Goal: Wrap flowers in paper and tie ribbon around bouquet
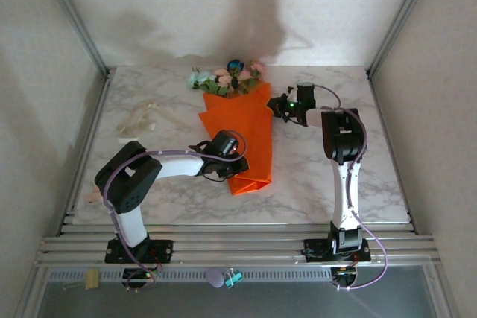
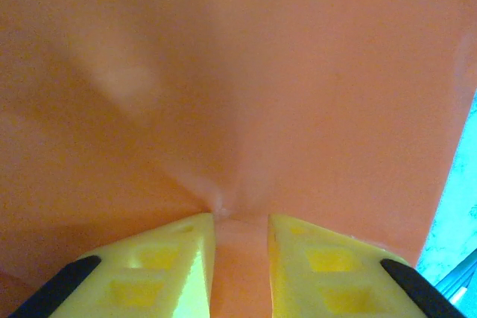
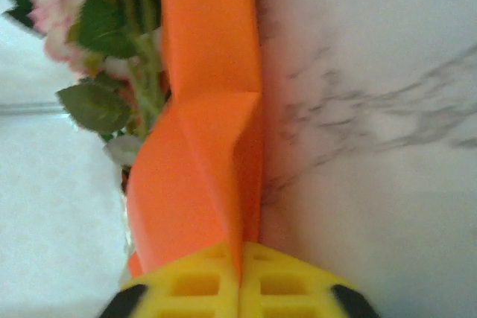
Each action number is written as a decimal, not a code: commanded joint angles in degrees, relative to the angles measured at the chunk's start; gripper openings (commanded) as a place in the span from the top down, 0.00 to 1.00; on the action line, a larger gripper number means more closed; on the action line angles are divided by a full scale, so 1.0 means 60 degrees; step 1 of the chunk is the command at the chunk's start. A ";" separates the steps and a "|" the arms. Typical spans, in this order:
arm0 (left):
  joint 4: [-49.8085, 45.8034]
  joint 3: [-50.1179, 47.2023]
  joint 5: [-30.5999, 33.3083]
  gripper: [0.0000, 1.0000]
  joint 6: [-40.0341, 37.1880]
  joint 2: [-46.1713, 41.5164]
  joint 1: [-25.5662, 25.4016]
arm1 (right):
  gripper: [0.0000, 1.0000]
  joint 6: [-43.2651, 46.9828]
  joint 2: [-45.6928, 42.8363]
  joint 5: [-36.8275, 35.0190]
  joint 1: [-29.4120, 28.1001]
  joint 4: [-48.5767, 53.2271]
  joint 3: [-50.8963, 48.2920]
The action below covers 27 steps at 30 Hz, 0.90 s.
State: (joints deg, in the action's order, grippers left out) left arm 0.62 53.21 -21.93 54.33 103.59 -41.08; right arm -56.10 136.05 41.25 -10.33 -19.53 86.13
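Orange paper (image 1: 246, 135) folded round flowers (image 1: 227, 80), ribbon (image 1: 141, 118) lying well apart to the left.
Left gripper (image 2: 240, 221) closing on a paper pucker between narrowly parted jaws. Right gripper (image 3: 240, 273) clamped shut on the paper's edge; best drawn across gently, once the left hold is firm.

One orange paper (image 1: 250, 128), one bunch of flowers (image 1: 227, 78), one ribbon (image 1: 141, 119), two tools (image 2: 240, 221) (image 3: 240, 262)

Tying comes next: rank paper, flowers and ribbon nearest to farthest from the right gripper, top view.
1. The paper, its right edge in the right gripper.
2. The flowers, at the paper's far end.
3. The ribbon, far over on the left.
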 commanded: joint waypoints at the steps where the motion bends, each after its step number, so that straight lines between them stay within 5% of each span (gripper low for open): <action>1: -0.1203 -0.0328 -0.0036 0.74 -0.0138 0.0241 0.0061 | 1.00 -0.0495 0.0485 -0.0540 0.0044 -0.0458 0.0426; 3: -0.1196 -0.0354 -0.0055 0.75 -0.0147 0.0240 0.0064 | 0.96 -0.0670 0.0627 -0.0640 0.0044 -0.0609 0.0573; 4: -0.1186 -0.0369 -0.0066 0.75 -0.0134 0.0231 0.0064 | 0.75 -0.0806 0.0733 -0.0699 0.0032 -0.0759 0.0677; 5: -0.1175 -0.0385 -0.0079 0.75 -0.0122 0.0225 0.0064 | 0.65 -0.0904 0.0807 -0.0757 0.0029 -0.0854 0.0760; 7: -0.1148 -0.0427 -0.0104 0.75 -0.0118 0.0211 0.0064 | 0.59 -0.1031 0.0956 -0.0903 0.0022 -0.0893 0.1000; 8: -0.1154 -0.0444 -0.0110 0.75 -0.0117 0.0199 0.0064 | 0.62 -0.1111 0.1080 -0.0946 0.0029 -0.0916 0.1188; 11: -0.1127 -0.0488 -0.0137 0.76 -0.0097 0.0196 0.0064 | 1.00 -0.1353 0.1464 -0.1066 0.0036 -0.0858 0.1820; 14: -0.1107 -0.0519 -0.0169 0.76 -0.0067 0.0199 0.0064 | 1.00 -0.1503 0.1779 -0.1267 0.0024 -0.0732 0.2311; 16: -0.1100 -0.0533 -0.0157 0.76 -0.0071 0.0196 0.0064 | 0.73 -0.1560 0.1936 -0.1337 0.0025 -0.0671 0.2613; 18: -0.1086 -0.0562 -0.0175 0.76 -0.0058 0.0181 0.0064 | 0.64 -0.1647 0.2115 -0.1397 0.0034 -0.0656 0.2888; 20: -0.1042 -0.0600 -0.0196 0.76 -0.0023 0.0185 0.0064 | 0.70 -0.1731 0.2317 -0.1452 0.0035 -0.0583 0.3239; 23: -0.1029 -0.0647 -0.0204 0.76 -0.0001 0.0181 0.0064 | 1.00 -0.1862 0.2594 -0.1543 0.0031 -0.0485 0.3671; 26: -0.0999 -0.0679 -0.0217 0.77 0.0016 0.0182 0.0064 | 1.00 -0.2002 0.2810 -0.1596 0.0025 -0.0496 0.3963; 27: -0.0985 -0.0691 -0.0212 0.77 0.0028 0.0182 0.0064 | 0.92 -0.2016 0.2839 -0.1624 0.0024 -0.0508 0.4010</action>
State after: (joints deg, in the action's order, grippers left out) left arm 2.44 51.96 -22.74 54.22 103.44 -40.53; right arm -67.37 150.06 35.11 -10.48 -23.31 108.25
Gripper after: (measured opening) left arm 0.234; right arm 0.065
